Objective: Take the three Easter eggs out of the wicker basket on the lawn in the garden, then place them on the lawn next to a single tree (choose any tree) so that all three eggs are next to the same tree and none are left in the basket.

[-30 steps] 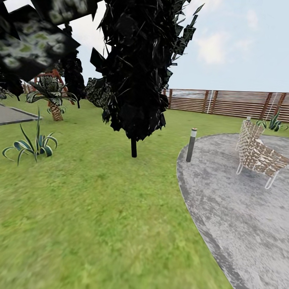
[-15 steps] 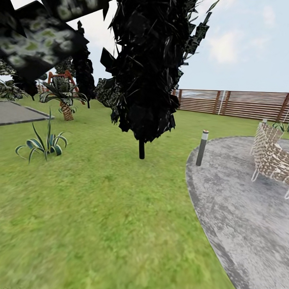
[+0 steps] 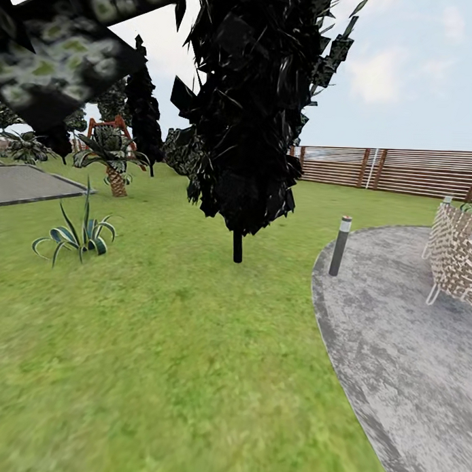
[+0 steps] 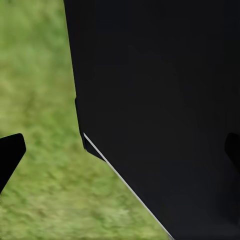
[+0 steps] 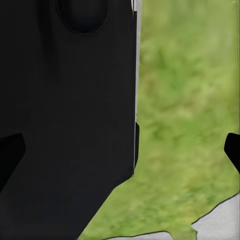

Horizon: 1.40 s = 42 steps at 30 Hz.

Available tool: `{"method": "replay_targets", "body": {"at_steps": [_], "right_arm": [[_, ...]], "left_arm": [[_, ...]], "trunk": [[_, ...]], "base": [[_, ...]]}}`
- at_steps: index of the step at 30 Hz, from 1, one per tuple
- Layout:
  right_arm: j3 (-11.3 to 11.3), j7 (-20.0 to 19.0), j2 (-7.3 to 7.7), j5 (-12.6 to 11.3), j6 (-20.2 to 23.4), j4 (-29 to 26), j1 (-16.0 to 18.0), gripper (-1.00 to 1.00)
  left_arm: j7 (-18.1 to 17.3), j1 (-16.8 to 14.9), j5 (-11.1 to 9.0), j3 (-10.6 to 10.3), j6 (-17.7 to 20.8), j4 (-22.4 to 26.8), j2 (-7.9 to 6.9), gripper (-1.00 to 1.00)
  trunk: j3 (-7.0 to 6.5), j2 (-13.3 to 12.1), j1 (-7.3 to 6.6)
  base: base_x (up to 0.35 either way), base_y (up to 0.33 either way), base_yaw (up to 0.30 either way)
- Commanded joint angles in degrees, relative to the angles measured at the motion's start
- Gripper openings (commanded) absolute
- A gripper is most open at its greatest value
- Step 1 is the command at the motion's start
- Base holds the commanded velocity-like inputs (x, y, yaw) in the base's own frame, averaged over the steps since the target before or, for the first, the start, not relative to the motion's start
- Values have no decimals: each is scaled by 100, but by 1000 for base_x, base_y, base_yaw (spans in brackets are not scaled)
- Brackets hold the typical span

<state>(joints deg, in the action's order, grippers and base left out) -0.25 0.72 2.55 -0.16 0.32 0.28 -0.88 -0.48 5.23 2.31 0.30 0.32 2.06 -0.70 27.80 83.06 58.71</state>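
The lawn [image 3: 157,342] is seen beneath both tools, whose fingertips [image 4: 10,155] [image 5: 232,147] are spread apart, nothing between. A dark tree [image 3: 247,114] stands ahead.

The head view is bright, like a sunny day, with a pale blue sky [image 3: 418,99] and soft white clouds. No sharp shadows fall on the lawn [image 3: 164,356]. The near grass looks smeared and blurry; far things are clearer. The dark tree [image 3: 250,114] is almost pure black, with jagged edges. In both wrist views the grass is fuzzy and big black shapes hide much.
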Motion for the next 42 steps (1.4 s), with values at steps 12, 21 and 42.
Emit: {"method": "replay_targets", "body": {"at_steps": [12, 21, 42], "right_arm": [[-2, 7, 0, -2, 3, -1, 0, 100], [-2, 7, 0, -2, 4, -1, 0, 100], [-5, 7, 3, 2, 16, -1, 0, 100]], "left_arm": [[-5, 4, 24, 5, 3, 10, -1, 100], [-5, 4, 32, 5, 3, 11, -1, 100], [-5, 4, 33, 5, 3, 11, -1, 100]], "trunk": [[3, 1, 2], [3, 1, 2], [3, 1, 2]], "base": [[188, 0, 0], [188, 0, 0], [188, 0, 0]]}}
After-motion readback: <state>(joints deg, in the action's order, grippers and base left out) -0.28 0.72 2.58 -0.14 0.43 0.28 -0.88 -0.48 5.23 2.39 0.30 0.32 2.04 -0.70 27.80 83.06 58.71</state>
